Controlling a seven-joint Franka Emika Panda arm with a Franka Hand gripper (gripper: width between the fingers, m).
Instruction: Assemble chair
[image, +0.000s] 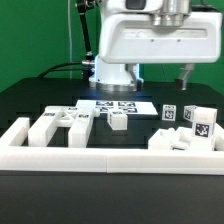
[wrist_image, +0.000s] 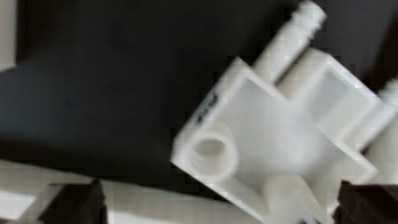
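Observation:
White chair parts with black-and-white tags lie on the black table. A left group (image: 48, 126) holds flat panels and bars, a small block (image: 117, 120) sits in the middle, and a right group (image: 190, 128) has upright tagged pieces. My gripper (image: 186, 78) hangs above the right group and touches nothing. In the wrist view a white panel with round pegs and a round hole (wrist_image: 267, 125) lies tilted below the gripper (wrist_image: 217, 207). Both dark fingers (wrist_image: 71, 205) stand wide apart at the frame edge, open and empty.
The marker board (image: 118, 105) lies flat in front of the robot base. A long low white border rail (image: 110, 156) runs along the table's near edge, in front of the parts. Green curtain behind.

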